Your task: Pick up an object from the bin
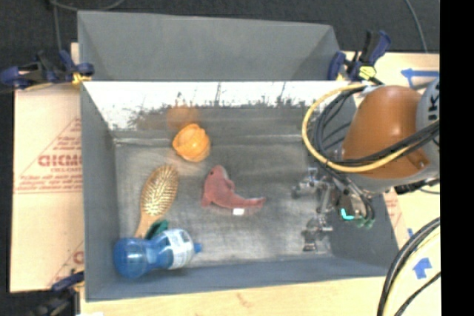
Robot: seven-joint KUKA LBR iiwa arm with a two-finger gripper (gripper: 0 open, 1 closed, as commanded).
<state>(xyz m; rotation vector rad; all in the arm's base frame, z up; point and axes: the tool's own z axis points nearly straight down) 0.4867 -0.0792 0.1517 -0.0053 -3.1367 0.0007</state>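
Camera view shows the gripper (311,213) above a bare patch at the bin's (222,48) right end, jaws spread and empty, probably readied for grasping, well apart from the pink toy (222,190).

Arm (385,133) in from right; tool (312,212) lowered, 2 fingers (317,235) spread apart.

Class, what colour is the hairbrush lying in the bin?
The hairbrush is gold, in the camera view.

In the bin (96,159) the round toy (191,142) lies at the back, the brush (158,196) in front of it, the bottle (152,253) nearest, the floppy toy (226,192) in the middle, the tool (311,212) far right.
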